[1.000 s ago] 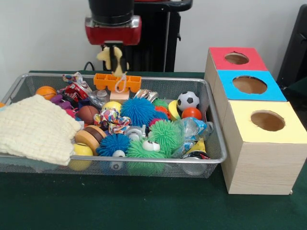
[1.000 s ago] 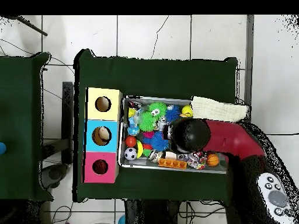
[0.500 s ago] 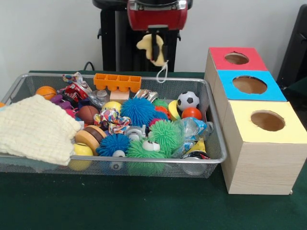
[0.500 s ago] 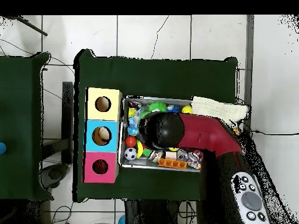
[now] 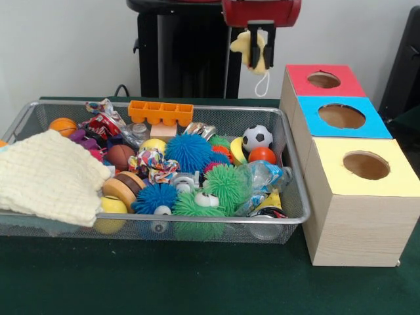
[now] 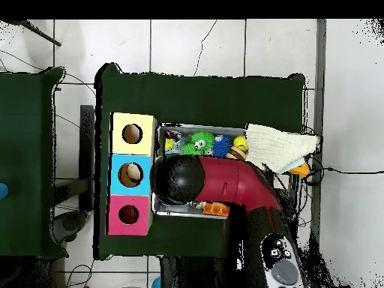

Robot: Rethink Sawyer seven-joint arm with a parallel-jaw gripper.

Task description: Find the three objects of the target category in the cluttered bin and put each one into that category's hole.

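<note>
A pale yellow soft toy (image 5: 252, 49) with a white string loop dangling below it hangs in the air, clamped between the black fingers of the gripper (image 5: 261, 41); it sits above the far right corner of the wire-mesh bin (image 5: 292, 170) and just left of the red-topped box, well clear of the clutter; the red arm (image 6: 232, 182) reaches across the bin in the overhead view, its dark round end (image 6: 178, 180) covering the bin's side nearest the boxes; three wooden boxes stand in a row touching the bin's right side in the front view, each with a round hole on top: red-topped box (image 5: 323, 80) farthest, blue-topped box (image 5: 341, 116) in the middle, yellow-topped box (image 5: 365, 167) nearest; from above something pale shows inside the blue box's hole and something reddish inside the red one; in the bin lie an orange ice-cube tray (image 5: 161, 112) against the far wall, a soccer ball (image 5: 257, 138) beside a small orange-red ball (image 5: 262, 155), blue spiky balls (image 5: 189, 151), green spiky balls (image 5: 225, 186), a braided rope toy (image 5: 152, 163) and a small basketball (image 5: 62, 126); a cream knitted cloth (image 5: 49, 175) drapes over the bin's left end; everything stands on a dark green table (image 5: 197, 279)
</note>
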